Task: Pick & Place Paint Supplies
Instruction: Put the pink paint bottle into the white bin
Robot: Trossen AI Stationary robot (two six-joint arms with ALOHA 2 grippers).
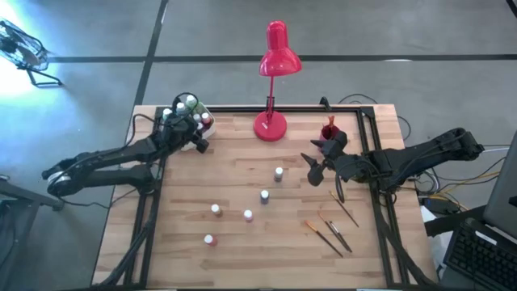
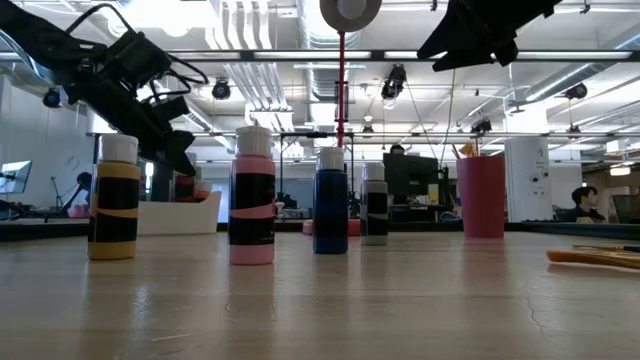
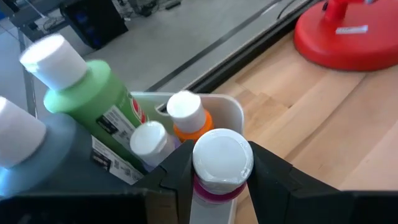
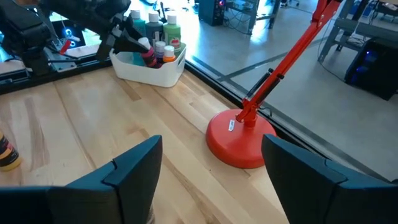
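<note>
My left gripper (image 3: 214,180) is shut on a white-capped, magenta paint bottle (image 3: 216,163) at the white bin (image 1: 194,109) in the table's far left corner. The bin holds a green bottle (image 3: 93,102), an orange one (image 3: 186,118) and others. Several bottles (image 1: 248,215) stand upright mid-table; in the low view they show yellow (image 2: 115,200), pink (image 2: 252,200) and blue (image 2: 331,205). Three brushes (image 1: 327,236) lie flat near the right edge. My right gripper (image 1: 317,164) hovers open above the table, right of centre, with nothing between its fingers. My left gripper pinches the magenta bottle between its two fingers, at the neck just under the white cap (image 3: 214,186). The fingers slant down toward the table's far left corner. The bottle is held tilted at the bin's near wall (image 3: 233,112); whether its base rests inside is hidden.
A red desk lamp (image 1: 271,125) stands at the far edge, centre, its base (image 4: 239,140) ahead of my right gripper. A red cup (image 1: 329,129) sits at the far right. A dark frame rail borders the wooden tabletop (image 1: 242,162).
</note>
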